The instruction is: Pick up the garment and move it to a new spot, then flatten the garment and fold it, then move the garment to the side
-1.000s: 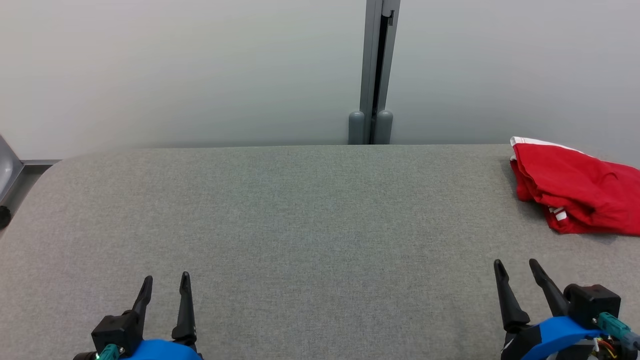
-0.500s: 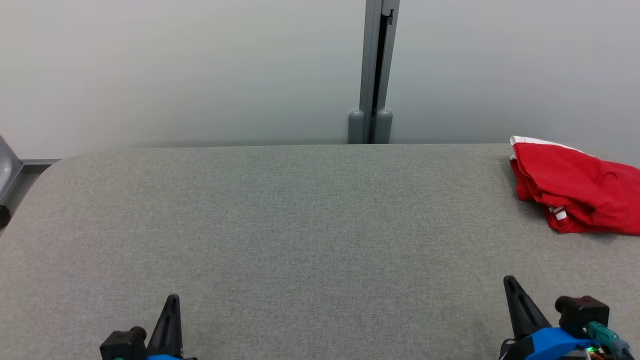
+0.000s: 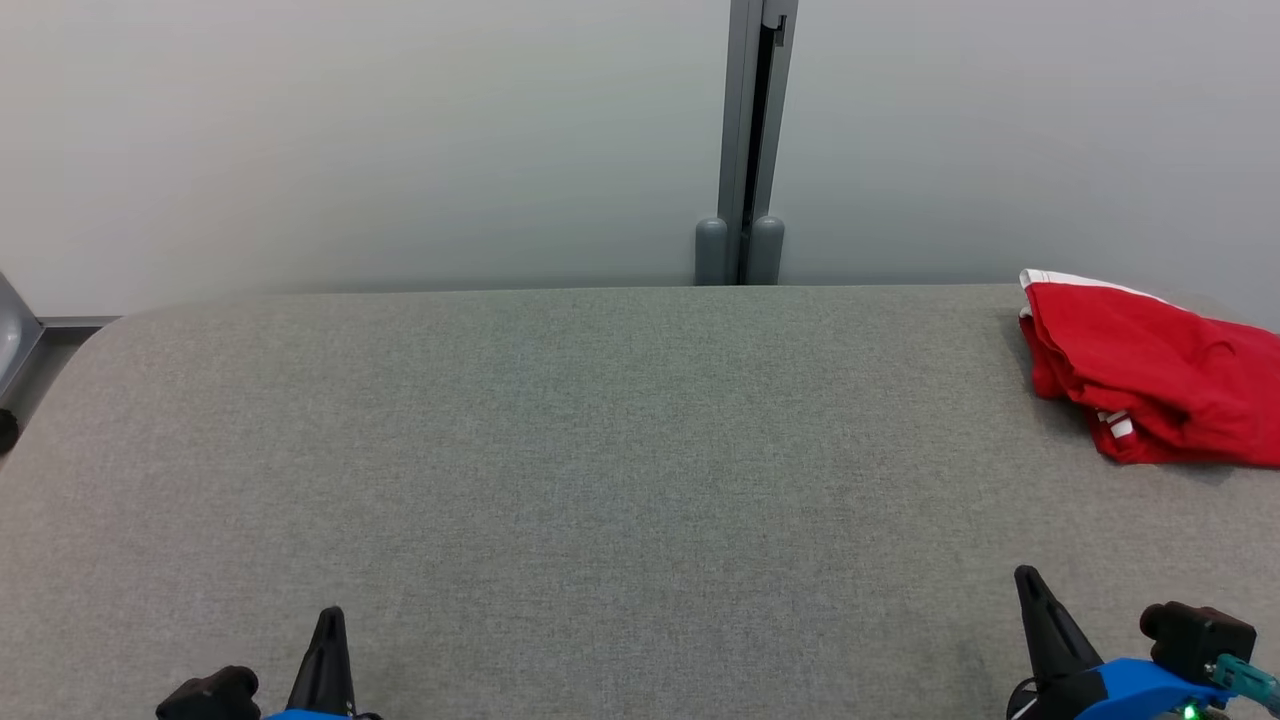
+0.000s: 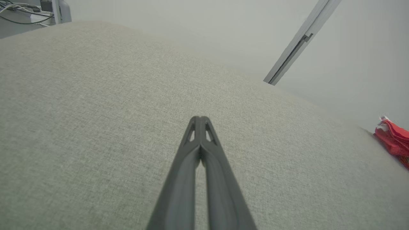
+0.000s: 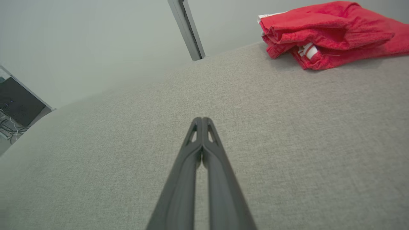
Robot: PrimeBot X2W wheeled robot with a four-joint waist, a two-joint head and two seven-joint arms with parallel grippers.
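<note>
The garment [image 3: 1150,370] is red with white trim and lies folded at the far right of the grey fabric table [image 3: 600,450]. It also appears at the top right as the garment [image 5: 326,32] in the right wrist view and at the right edge as the garment [image 4: 394,140] in the left wrist view. My left gripper [image 3: 328,618] sits at the lower left, shut and empty. My right gripper [image 3: 1028,580] sits at the lower right, shut and empty, well short of the garment. Both pairs of fingers [image 4: 199,121] [image 5: 202,121] are pressed together above bare fabric.
A pale wall runs behind the table with a grey vertical post [image 3: 745,150] at its middle. A grey frame edge [image 3: 15,340] stands off the table's left end. Cables and equipment [image 4: 28,12] show beyond the table's far corner.
Both grippers went from open to shut and drew back toward the bottom edge of the head view. The garment has not moved.
</note>
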